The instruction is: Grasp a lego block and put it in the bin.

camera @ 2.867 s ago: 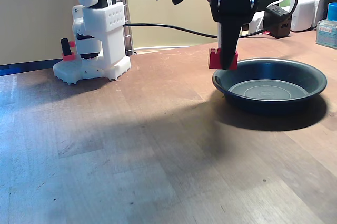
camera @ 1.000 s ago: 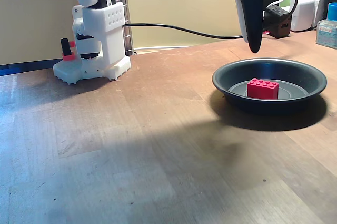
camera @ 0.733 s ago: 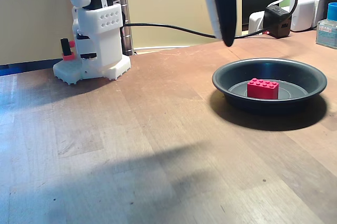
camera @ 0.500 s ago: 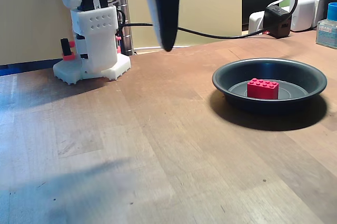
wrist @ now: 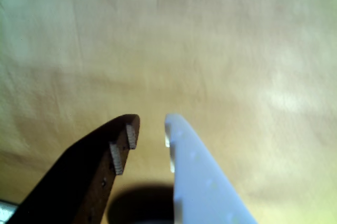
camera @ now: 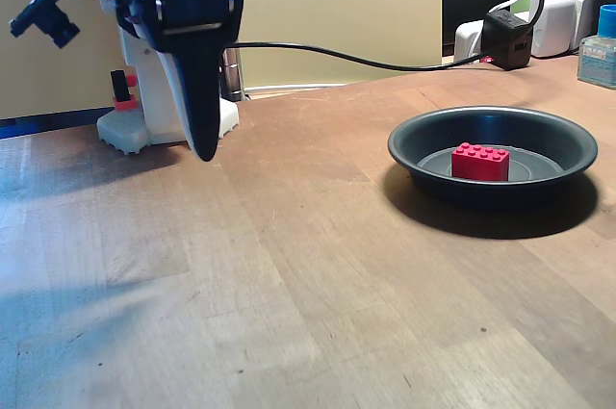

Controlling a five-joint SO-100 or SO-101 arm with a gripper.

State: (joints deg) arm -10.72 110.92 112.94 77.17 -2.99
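Note:
The red lego block (camera: 479, 162) lies flat inside the bin (camera: 408, 142), a shallow dark round pan at the right of the fixed view. My gripper (camera: 205, 153) hangs far to the left of it, pointing down just above the wooden table, in front of the white robot base (camera: 123, 130). In the wrist view, my gripper (wrist: 150, 125) has its dark finger and white finger a narrow gap apart. Nothing is between them and only bare wood lies below.
A black cable (camera: 327, 53) runs along the back of the table to a black box (camera: 504, 37). White adapters (camera: 563, 19) and a blue-capped bottle (camera: 602, 48) stand at the back right. A small camera (camera: 43, 19) sticks out left of the arm.
The brick was let go into the pan. Since then the arm has swung left, away from the pan, and come down low in front of its base.

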